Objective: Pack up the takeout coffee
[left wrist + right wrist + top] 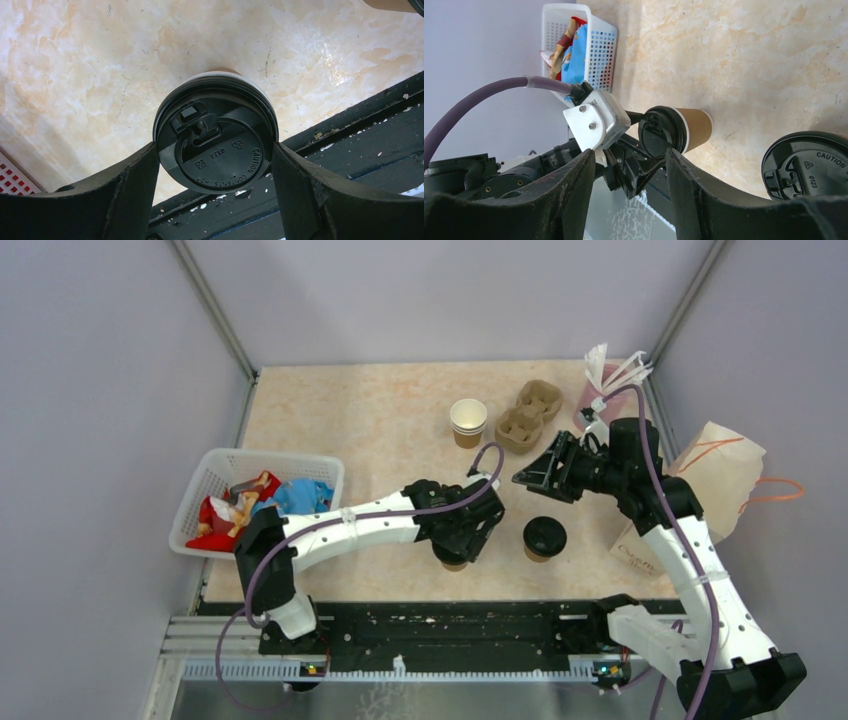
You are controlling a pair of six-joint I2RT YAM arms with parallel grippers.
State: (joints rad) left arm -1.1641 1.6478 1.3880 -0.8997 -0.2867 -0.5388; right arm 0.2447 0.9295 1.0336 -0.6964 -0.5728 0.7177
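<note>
Materials: the surface is a beige marbled sheet. The first cup is smooth brown paper. Its round black plastic lid is glossy, with raised lettering and a sip tab. The second cup, lidded the same way, stands just right of it near the lower centre of the overhead view. Both are upright on the surface.

Containers: a white plastic lattice basket at centre left holds red and blue packets. At upper centre you have an open paper cup, cream inside. Just beside it is a brown moulded-pulp carrier with vacant wells. A pink cup at upper right holds white wrapped sticks. A tan paper bag with orange handles sits at the right edge.

Tools: your left tool is spread wide, its two black fingers at opposite sides of the first cup's lid rim, opening around it. Your right tool hangs above the surface with its jaws parted and nothing between them.
</note>
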